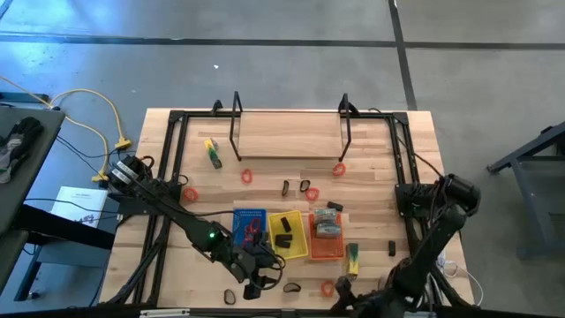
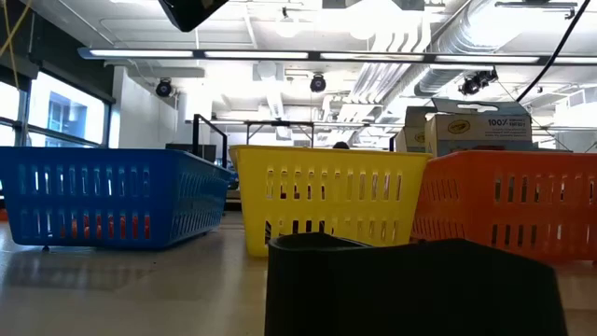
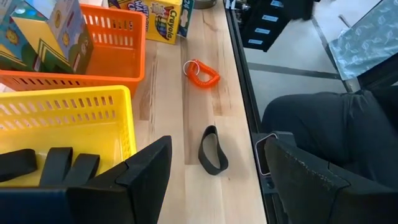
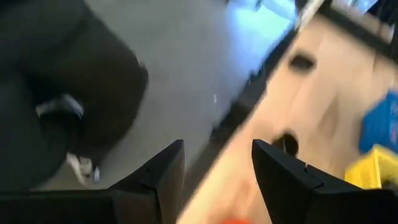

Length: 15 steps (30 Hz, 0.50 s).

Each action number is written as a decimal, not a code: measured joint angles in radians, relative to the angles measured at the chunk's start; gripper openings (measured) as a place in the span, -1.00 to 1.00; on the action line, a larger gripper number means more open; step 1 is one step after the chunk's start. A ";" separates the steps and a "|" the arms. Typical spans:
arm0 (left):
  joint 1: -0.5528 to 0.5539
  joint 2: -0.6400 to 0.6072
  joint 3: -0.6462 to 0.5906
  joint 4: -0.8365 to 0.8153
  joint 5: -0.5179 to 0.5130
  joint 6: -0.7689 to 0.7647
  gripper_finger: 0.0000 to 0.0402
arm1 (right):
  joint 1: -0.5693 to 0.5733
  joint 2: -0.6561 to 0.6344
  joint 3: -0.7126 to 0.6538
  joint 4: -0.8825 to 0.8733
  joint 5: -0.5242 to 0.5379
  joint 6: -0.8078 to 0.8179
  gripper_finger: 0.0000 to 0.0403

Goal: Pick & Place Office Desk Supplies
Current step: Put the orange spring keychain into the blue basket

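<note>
Small supplies lie loose on the wooden table: red loops (image 1: pixel 247 176) (image 1: pixel 339 168), black loops (image 1: pixel 305 186), and yellow-green pieces (image 1: pixel 212 152) (image 1: pixel 353 258). My left gripper (image 1: pixel 263 268) is open and empty, near the front edge by the blue tray (image 1: pixel 250 228). A black loop (image 3: pixel 212 149) lies flat on the table ahead of its fingers, which do not touch it. A red coil (image 3: pixel 201 73) lies farther on. My right gripper (image 4: pixel 217 180) is open and empty, and hangs over the table's near edge (image 1: pixel 342 293).
Blue, yellow (image 1: pixel 287 234) and orange (image 1: pixel 327 231) trays stand side by side at the centre front. The yellow one holds black pieces (image 3: pixel 56 165). The orange one holds crayon boxes (image 3: pixel 43 34). A black metal frame (image 1: pixel 291 115) rings the table. A dark object (image 2: pixel 410 280) blocks the low view's foreground.
</note>
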 joint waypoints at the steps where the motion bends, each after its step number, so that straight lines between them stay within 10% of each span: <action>1: 0.000 0.000 0.000 0.000 0.000 0.000 0.26 | -0.005 0.014 0.018 -0.055 -0.004 0.025 -0.13; 15: 0.001 0.000 0.000 0.000 -0.005 0.000 0.26 | -0.085 0.039 0.039 -0.309 -0.154 0.192 -0.14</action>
